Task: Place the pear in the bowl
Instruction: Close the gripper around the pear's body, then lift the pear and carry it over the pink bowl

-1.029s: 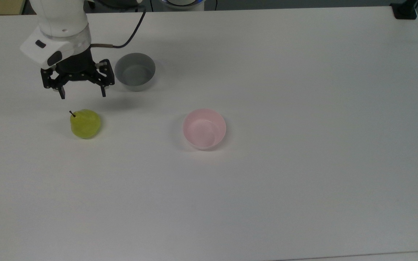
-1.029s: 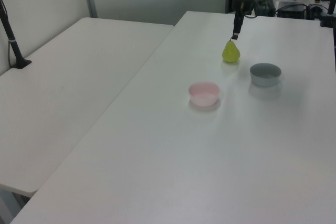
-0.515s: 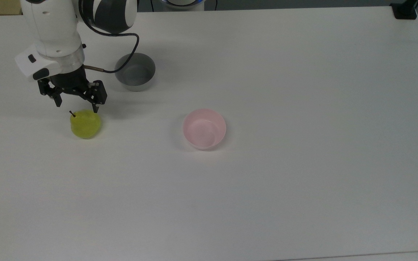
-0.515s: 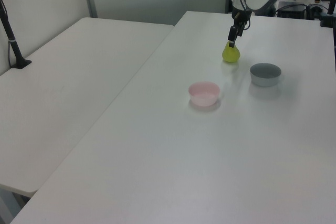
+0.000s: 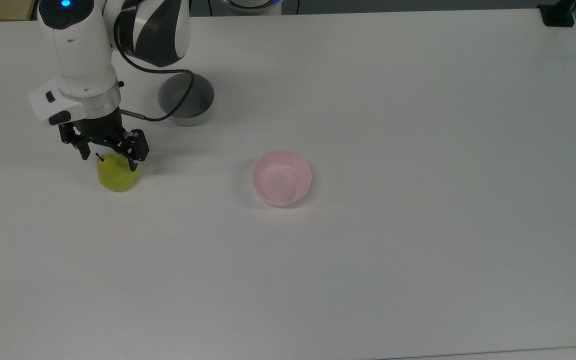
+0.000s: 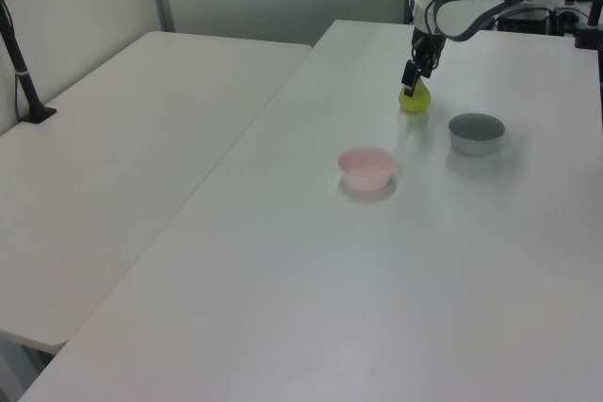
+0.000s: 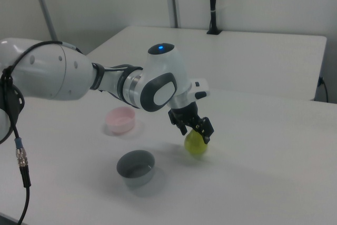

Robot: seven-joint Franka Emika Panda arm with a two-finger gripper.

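Small yellow-green pear point(image 5: 116, 174) stands upright on white bench point(image 5: 368, 260), stem up, tipped toward the top view's upper left. Black pincer point(image 5: 109, 161) spread wide, straddling its top, not gripping. Pale pink round bowl point(image 5: 281, 177) well apart.

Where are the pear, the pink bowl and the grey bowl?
pear point(image 5: 116, 178): top view, lower body below the pincer.
pink bowl point(image 5: 281, 178): top view, inner floor.
grey bowl point(image 7: 136, 167): right view, inside of the bowl.

One pear point(image 5: 116, 175), two bowls: one pink point(image 5: 281, 177), one grey point(image 5: 186, 99), as far as visible.
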